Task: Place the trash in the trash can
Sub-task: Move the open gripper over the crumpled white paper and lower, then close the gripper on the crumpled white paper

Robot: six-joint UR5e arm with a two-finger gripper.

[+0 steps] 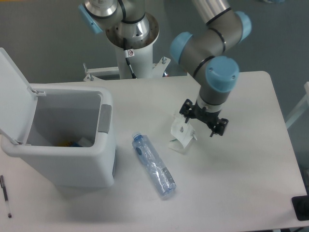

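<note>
A crushed clear plastic bottle (154,166) with a bluish cap lies on the white table to the right of the trash can, cap end toward the bin. A folded white paper scrap (180,134) with small print sits just right of it. The trash can (63,159), a large white bin with a grey latch panel, stands at the left with its lid (13,87) flipped up. My gripper (203,121) hangs right above the paper scrap's right edge, pointing down. Its fingers are spread wide open.
A thin black pen (5,195) lies at the table's front left corner. Something small lies at the bin's bottom (72,142). The robot base (131,36) stands behind the table. A dark object (301,208) pokes in at the right front edge.
</note>
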